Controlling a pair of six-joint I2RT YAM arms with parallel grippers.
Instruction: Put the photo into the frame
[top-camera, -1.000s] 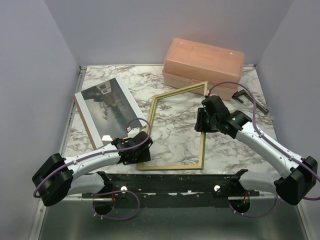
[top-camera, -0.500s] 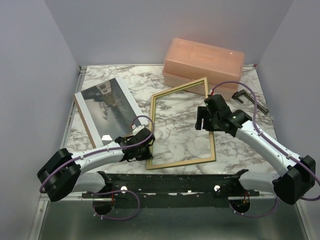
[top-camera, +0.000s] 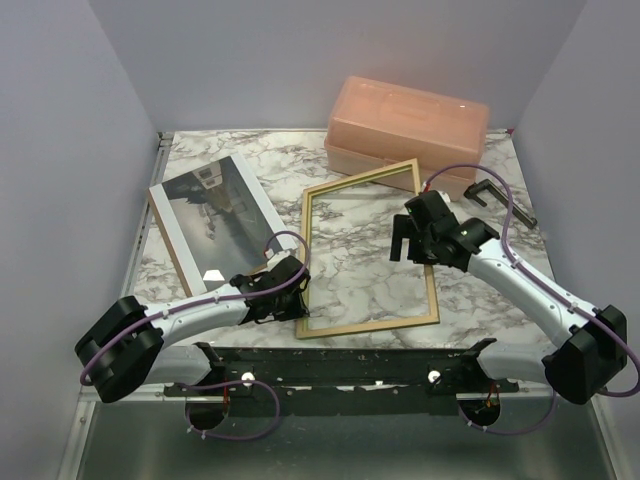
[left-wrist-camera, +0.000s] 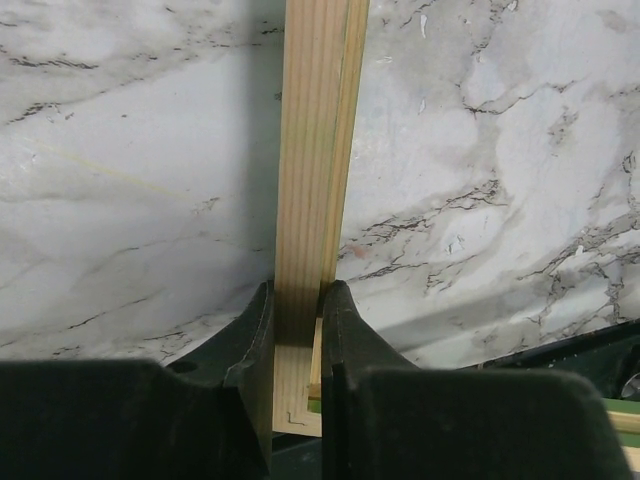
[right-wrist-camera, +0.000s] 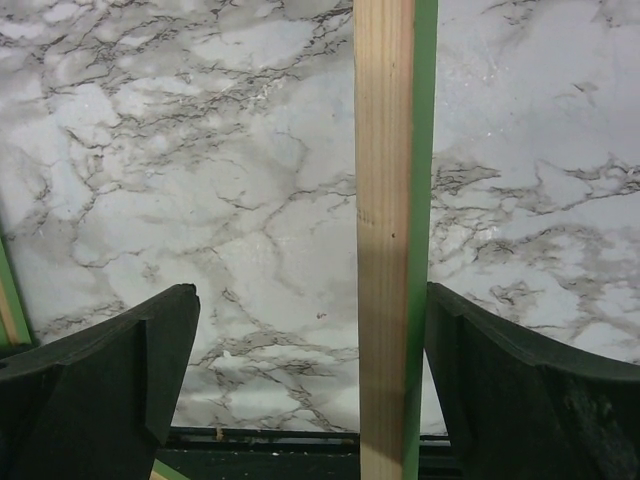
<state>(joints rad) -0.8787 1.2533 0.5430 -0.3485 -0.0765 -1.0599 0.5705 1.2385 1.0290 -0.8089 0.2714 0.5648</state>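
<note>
Left pincer (left-wrist-camera: 297, 300) grips the frame (right-wrist-camera: 385, 250) at its near-left corner, right pincer (right-wrist-camera: 310, 330) gapes astride the right rail; lay it flat, back-up on the table (top-camera: 200, 150), for the photo (top-camera: 215, 205) far left.

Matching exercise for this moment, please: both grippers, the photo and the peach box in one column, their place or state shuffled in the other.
Column one
1. left gripper
2. right gripper
3. photo
4. peach box

Column two
a. far side of the table, lid shut
b. open, fingers either side of a frame rail
c. picture side up, left of the frame
d. shut on the frame's left rail

Pairs: 1-d, 2-b, 3-c, 4-a
</note>
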